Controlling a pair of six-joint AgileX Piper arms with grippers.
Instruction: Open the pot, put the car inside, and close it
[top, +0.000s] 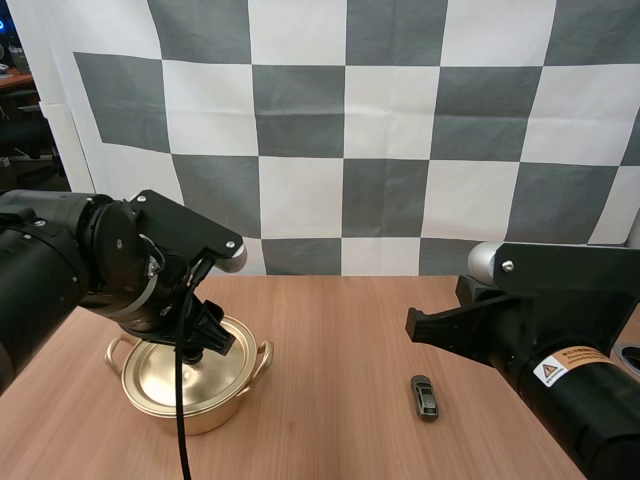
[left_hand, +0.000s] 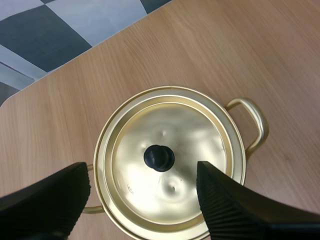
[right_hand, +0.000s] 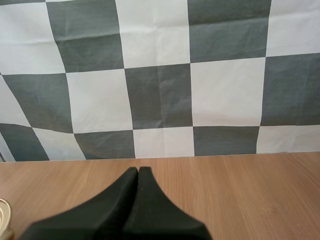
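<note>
Gold pot (top: 205, 412) sat on the wooden counter (top: 340, 330) toward the left, with its lid (left_hand: 192, 142) on and the black knob (left_hand: 159, 158) upright in the middle. Left hand (left_hand: 144, 176) hung over the lid, fingers wide apart either side of the knob, clear of it. Small grey car (top: 425, 397) lay on bare counter, well apart from the pot. Right hand (right_hand: 138, 173) was pressed into one wedge above the counter, holding nothing.
</note>
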